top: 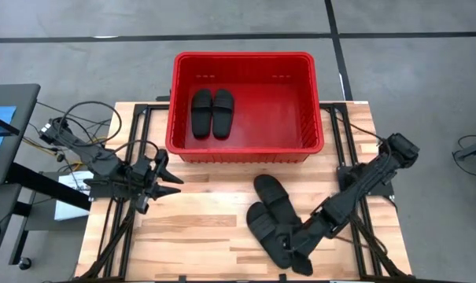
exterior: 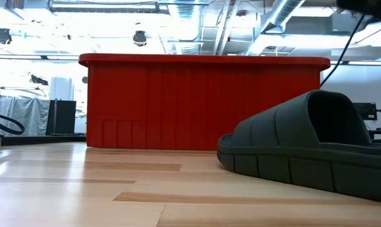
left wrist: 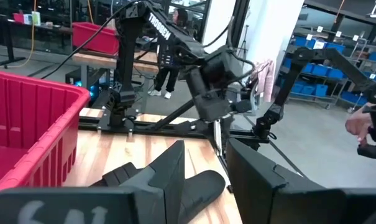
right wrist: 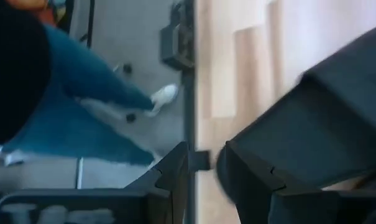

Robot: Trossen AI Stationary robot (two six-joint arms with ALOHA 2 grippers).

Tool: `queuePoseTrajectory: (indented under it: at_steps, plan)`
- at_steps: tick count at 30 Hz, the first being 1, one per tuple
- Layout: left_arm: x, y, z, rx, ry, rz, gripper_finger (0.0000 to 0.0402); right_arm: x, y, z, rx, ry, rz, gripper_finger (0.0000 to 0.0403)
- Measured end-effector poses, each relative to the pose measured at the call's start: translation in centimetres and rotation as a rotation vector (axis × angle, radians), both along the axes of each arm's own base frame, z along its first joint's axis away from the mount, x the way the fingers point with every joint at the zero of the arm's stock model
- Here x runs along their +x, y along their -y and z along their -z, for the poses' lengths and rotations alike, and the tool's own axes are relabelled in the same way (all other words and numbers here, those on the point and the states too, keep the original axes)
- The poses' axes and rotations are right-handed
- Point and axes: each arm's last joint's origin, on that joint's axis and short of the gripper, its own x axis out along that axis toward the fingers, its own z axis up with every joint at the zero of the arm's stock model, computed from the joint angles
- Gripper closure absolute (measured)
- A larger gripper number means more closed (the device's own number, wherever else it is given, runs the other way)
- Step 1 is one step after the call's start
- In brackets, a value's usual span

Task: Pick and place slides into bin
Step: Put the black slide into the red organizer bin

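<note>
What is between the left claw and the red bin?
Nothing: in the high view, only bare wooden table lies between the left claw and the red bin.

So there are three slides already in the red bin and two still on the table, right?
Not quite. The high view shows two slides in the red bin, lying side by side at its left end. Two more slides are still on the table.

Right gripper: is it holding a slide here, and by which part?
The right gripper is above the near slide on the table, but its fingers do not grip it. The left gripper holds nothing.
</note>
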Motion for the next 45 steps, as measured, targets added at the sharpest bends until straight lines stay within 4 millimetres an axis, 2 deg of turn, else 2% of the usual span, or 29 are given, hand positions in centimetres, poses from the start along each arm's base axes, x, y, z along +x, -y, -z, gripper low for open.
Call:
queuePoseTrajectory:
  at_steps: [7, 19, 22, 35, 39, 45]
  plan:
    - [0.0, 0.0, 0.0, -0.001, 0.001, 0.0, 0.0294, 0.5, -2.6, 0.5, -0.047, -0.115, -0.124, 0.0305]
    - [0.0, 0.0, 0.0, 0.0, 0.001, -0.001, 0.0294, 2.3, -5.0, 4.0, -0.279, -0.249, -0.288, 0.0305]
    - [0.0, 0.0, 0.0, 0.0, 0.001, -0.001, 0.0294, 2.5, -5.2, 4.6, -0.303, -0.264, -0.308, 0.0305]
    - [0.0, 0.0, 0.0, -0.02, -0.005, 0.001, 0.0294, 2.4, -5.4, 4.6, -0.323, -0.224, -0.388, 0.0304]
    - [0.0, 0.0, 0.0, -0.02, -0.008, 0.001, 0.0294, 2.8, -5.1, 4.6, -0.294, -0.243, -0.385, 0.0282]
    - [0.0, 0.0, 0.3, -0.007, -0.03, 0.002, 0.0294, 2.9, -5.0, 4.6, -0.26, -0.256, -0.4, 0.021]
